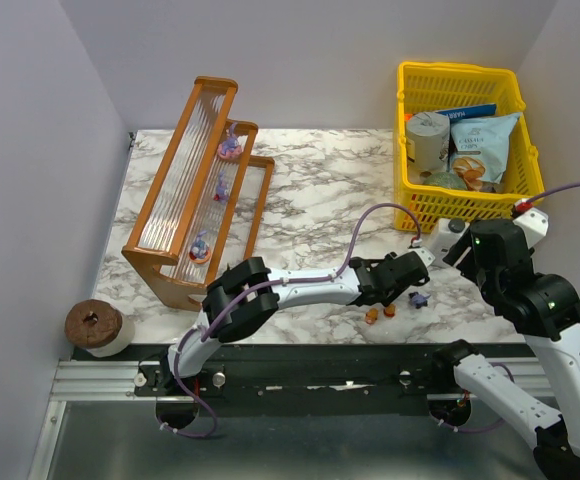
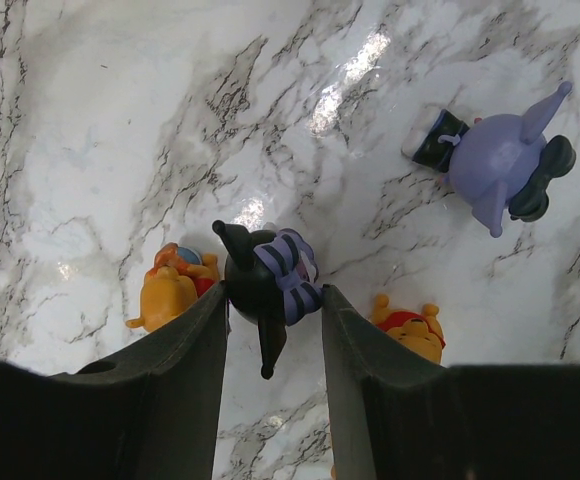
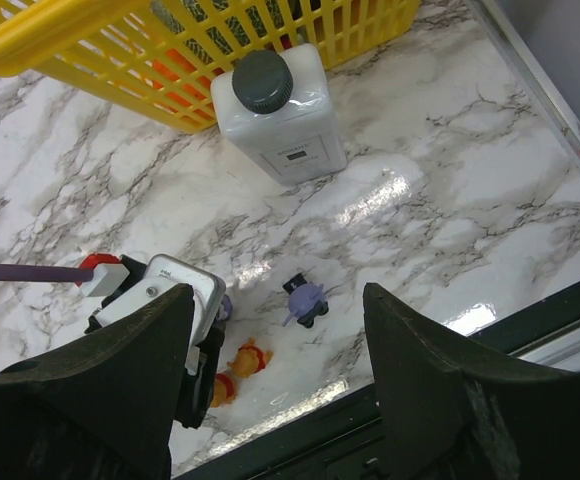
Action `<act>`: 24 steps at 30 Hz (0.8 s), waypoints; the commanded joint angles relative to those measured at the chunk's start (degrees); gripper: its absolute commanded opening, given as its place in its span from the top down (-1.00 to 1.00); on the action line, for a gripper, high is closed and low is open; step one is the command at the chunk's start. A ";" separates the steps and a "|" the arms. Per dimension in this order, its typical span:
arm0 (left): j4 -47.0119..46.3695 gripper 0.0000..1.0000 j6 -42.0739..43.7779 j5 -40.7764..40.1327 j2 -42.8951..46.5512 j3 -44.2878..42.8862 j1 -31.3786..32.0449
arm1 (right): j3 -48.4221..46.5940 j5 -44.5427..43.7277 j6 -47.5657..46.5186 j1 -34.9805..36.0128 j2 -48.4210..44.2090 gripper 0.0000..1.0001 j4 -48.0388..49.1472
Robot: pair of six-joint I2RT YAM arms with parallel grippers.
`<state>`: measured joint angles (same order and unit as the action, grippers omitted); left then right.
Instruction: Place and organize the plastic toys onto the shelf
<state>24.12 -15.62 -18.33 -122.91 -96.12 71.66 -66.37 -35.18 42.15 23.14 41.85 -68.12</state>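
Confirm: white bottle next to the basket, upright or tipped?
Upright. Right wrist view shows the white bottle standing, dark cap on top, beside the yellow basket.

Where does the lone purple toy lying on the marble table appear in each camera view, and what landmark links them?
Top external: the purple toy is low, right of centre, in front of the yellow basket.
Left wrist: upper right, lying on its side.
Right wrist: lower centre, below the white bottle.
Shared landmark: the orange bear toy nearest it.
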 commanded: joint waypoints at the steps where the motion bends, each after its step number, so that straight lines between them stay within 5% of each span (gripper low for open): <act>1: 0.84 0.39 0.85 -2.41 -1.28 -1.53 0.24 | 0.80 -2.09 1.09 -0.37 -0.01 -0.52 -1.49; 7: 1.46 0.70 2.34 -4.17 1.88 -1.27 -0.47 | 0.45 -1.82 1.27 -0.37 0.26 -0.52 -0.62; 24: 0.40 0.72 10.78 -3.29 24.20 12.61 -7.13 | 3.09 0.90 -0.05 -0.37 2.71 -0.52 6.94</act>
<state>25.15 -8.47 -21.52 -103.04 -87.72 67.22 -64.47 -34.89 42.39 23.14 44.12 -64.58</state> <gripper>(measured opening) 0.463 0.762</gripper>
